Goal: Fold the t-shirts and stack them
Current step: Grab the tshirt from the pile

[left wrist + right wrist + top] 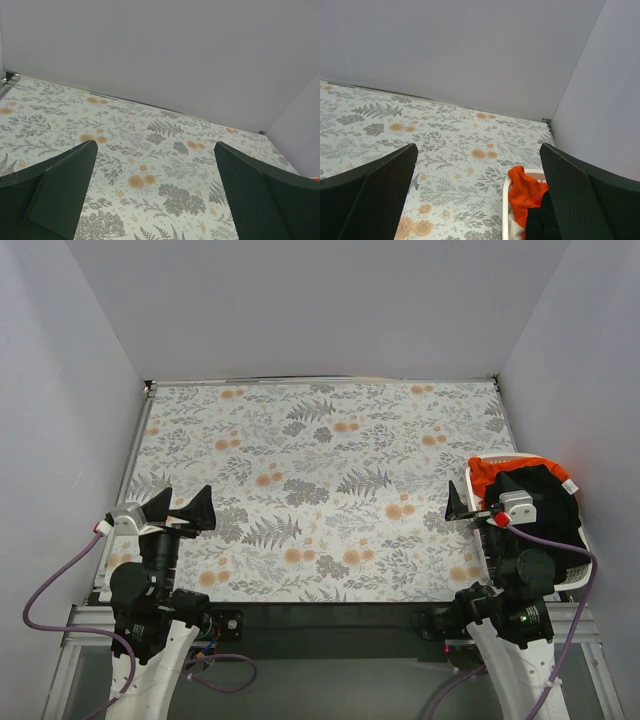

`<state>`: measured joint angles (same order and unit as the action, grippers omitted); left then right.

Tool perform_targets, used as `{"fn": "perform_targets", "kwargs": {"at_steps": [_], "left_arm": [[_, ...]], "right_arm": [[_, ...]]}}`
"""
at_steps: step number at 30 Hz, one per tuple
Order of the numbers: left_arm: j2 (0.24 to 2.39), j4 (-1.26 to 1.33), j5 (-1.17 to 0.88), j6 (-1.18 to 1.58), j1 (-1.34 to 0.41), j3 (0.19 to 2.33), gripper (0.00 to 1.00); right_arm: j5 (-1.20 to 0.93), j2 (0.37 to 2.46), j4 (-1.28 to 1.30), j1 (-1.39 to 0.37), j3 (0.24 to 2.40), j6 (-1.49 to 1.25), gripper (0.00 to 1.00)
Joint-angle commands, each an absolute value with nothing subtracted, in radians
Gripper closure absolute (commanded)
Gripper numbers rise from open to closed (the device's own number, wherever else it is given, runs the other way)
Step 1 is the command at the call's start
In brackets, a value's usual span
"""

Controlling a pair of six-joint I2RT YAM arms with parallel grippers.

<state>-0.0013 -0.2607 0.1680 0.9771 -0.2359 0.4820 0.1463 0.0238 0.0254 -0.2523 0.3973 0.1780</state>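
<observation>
T-shirts (528, 502) lie bunched in a white plastic basket (576, 578) at the right edge of the counter (320, 460), just ahead of the right arm's base. A black shirt (545, 502) sits on top as a soft, crumpled mound, and an orange shirt (487, 471) spills in rumpled folds over the basket's far-left rim. No chest mark shows on the black cloth. The right arm covers the basket's near part, and only curved pieces of its rim show. In the right wrist view the basket is cut off at the bottom edge, showing only its smooth rounded corner (506, 200), the orange cloth (524, 192) and a dark fold (544, 222).

The counter is flat, covered in a pale print of grey ferns and orange blossoms, and enclosed by plain matte grey walls (320, 300).

The left gripper (187, 496) hangs over the counter's near-left part, spread wide with nothing held. Its wedge-shaped black fingers (65, 185) have a fine mesh texture. The right gripper (487, 494) is also spread wide and empty beside the basket. Its far finger is hard to pick out against the black shirt.
</observation>
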Motion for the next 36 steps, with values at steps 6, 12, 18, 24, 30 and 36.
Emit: {"fn": "perform_targets", "kwargs": {"at_steps": [6, 12, 18, 24, 30, 36], "left_arm": [[0.031, -0.273, 0.158, 1.031, -0.236, 0.497, 0.02], [0.037, -0.294, 0.204, 1.055, -0.238, 0.497, 0.02], [-0.027, -0.321, 0.138, 1.183, -0.239, 0.468, 0.02], [-0.095, -0.322, 0.138, 1.212, -0.259, 0.456, 0.02], [-0.104, -0.330, 0.133, 1.213, -0.288, 0.453, 0.02], [-0.104, -0.330, 0.137, 1.210, -0.308, 0.449, 0.02]], "right_arm": [[0.196, 0.138, 0.080, -0.250, 0.491, 0.141, 0.02], [0.259, 0.334, 0.159, -0.250, 0.612, 0.123, 0.02], [0.602, 0.612, 0.353, -0.250, 0.801, -0.032, 0.02], [0.879, 0.935, 0.529, -0.244, 0.968, -0.100, 0.02], [0.858, 1.103, 0.543, -0.094, 0.982, -0.234, 0.02], [0.772, 1.160, 0.540, 0.060, 0.930, -0.414, 0.02]]}}
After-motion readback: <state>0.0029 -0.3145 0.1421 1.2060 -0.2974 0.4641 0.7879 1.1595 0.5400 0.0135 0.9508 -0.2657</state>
